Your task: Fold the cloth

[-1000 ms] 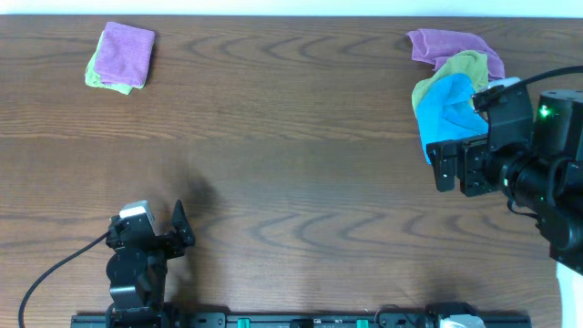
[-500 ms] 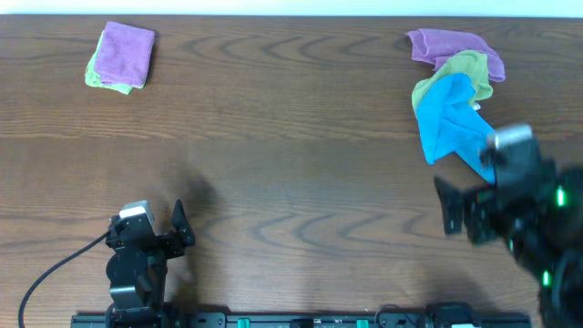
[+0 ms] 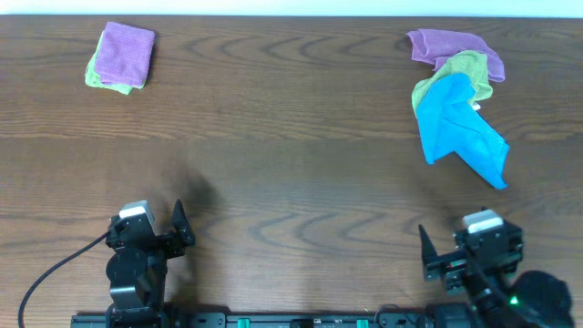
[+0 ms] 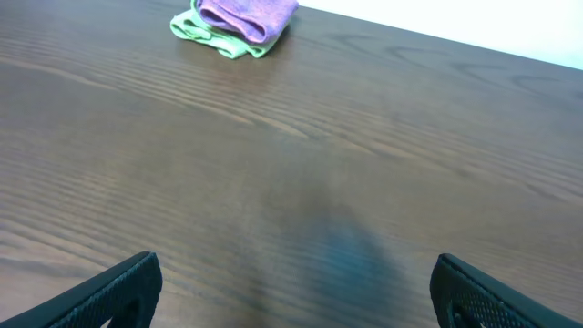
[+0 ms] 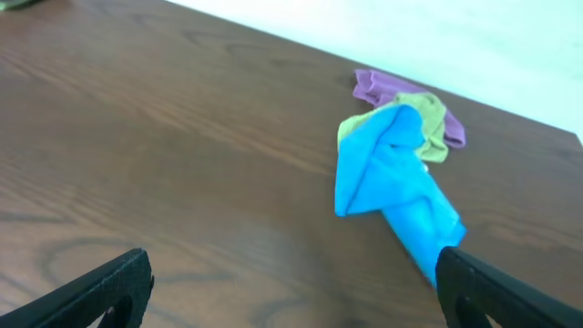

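Grasping is needed next: left tool point(image 4: 293, 293) and right tool point(image 5: 296, 290) are held wide open, empty; blue cloth point(image 3: 460, 128) is crumpled by the far-right corner of the desk point(image 3: 291, 137).

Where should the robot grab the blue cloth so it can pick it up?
Probably the loose tail of the blue cloth, the end nearest the robot. It lies on bare table, clear of the green cloth and purple cloth crowding its far end. Come down from above on the near side.
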Robot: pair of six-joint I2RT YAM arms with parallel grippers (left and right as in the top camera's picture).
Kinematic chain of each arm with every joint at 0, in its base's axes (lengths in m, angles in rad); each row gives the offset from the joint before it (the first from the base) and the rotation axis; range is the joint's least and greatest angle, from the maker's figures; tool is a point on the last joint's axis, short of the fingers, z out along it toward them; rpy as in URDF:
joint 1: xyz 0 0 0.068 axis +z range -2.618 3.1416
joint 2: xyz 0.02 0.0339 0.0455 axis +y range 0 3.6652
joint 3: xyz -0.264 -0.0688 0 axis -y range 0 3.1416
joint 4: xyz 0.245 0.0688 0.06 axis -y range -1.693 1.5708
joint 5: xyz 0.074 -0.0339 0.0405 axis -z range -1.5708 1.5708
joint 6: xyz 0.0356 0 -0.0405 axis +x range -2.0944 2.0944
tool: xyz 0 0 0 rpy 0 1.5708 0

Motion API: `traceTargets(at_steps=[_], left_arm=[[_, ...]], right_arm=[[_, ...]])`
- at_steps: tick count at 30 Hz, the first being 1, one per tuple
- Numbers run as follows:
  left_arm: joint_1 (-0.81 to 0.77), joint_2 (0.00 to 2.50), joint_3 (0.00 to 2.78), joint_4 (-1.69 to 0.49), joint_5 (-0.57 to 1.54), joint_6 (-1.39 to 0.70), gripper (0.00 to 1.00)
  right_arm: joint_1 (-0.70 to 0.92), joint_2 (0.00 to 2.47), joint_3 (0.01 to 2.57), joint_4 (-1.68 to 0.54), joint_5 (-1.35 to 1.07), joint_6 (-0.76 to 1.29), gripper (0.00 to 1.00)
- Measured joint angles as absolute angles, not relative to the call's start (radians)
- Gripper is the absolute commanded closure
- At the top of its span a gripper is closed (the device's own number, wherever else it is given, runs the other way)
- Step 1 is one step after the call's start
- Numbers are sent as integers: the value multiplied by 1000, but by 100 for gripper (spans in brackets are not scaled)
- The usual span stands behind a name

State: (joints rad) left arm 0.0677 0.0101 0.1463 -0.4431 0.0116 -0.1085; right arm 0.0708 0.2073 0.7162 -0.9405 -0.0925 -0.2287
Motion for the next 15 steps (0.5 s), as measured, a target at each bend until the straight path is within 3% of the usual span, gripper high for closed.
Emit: traceTargets(at_steps=[15], left_arm=[[68,10,146,-444,12,-109,5]], right_arm=[[68,15,377,-893,-92,-229,1]])
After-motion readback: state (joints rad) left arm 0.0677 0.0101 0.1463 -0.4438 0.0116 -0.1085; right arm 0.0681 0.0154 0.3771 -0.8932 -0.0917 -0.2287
